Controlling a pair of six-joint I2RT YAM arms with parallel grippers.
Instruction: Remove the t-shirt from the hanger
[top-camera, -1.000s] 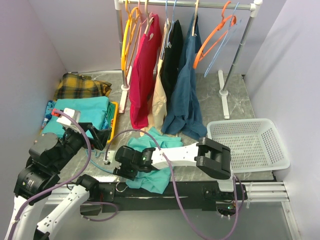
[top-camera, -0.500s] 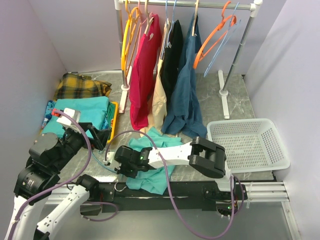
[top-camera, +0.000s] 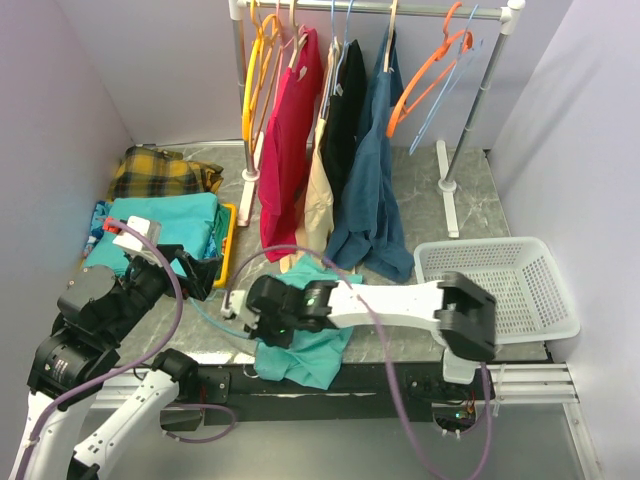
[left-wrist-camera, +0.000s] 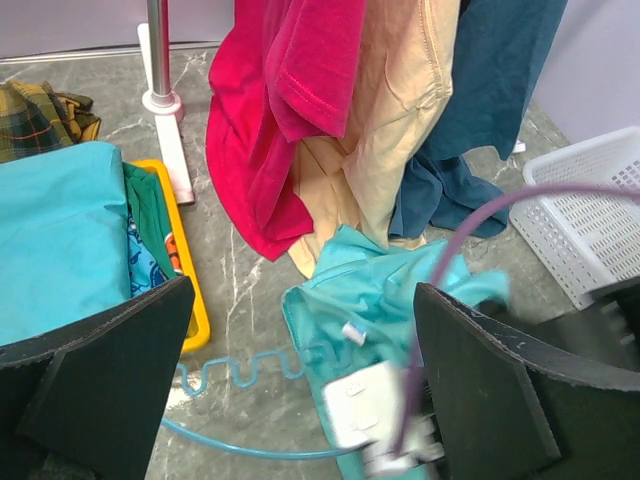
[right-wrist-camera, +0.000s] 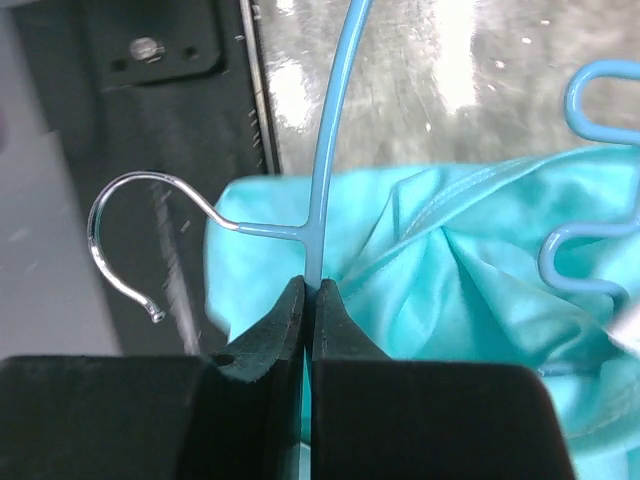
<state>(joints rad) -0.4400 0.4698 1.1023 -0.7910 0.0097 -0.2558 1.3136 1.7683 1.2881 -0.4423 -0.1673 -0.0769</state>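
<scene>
My right gripper (right-wrist-camera: 310, 292) is pinched shut on the blue hanger (right-wrist-camera: 330, 140) beside its hook. The teal t-shirt (top-camera: 300, 350) lies bunched at the table's near edge, seemingly draped on the hanger. My left gripper (left-wrist-camera: 300, 380) gapes wide.

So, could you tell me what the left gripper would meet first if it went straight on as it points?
Probably the hanging red shirt, framed between the left gripper's open jaws; the right gripper sits just below that line, so depth leaves it uncertain.
</scene>
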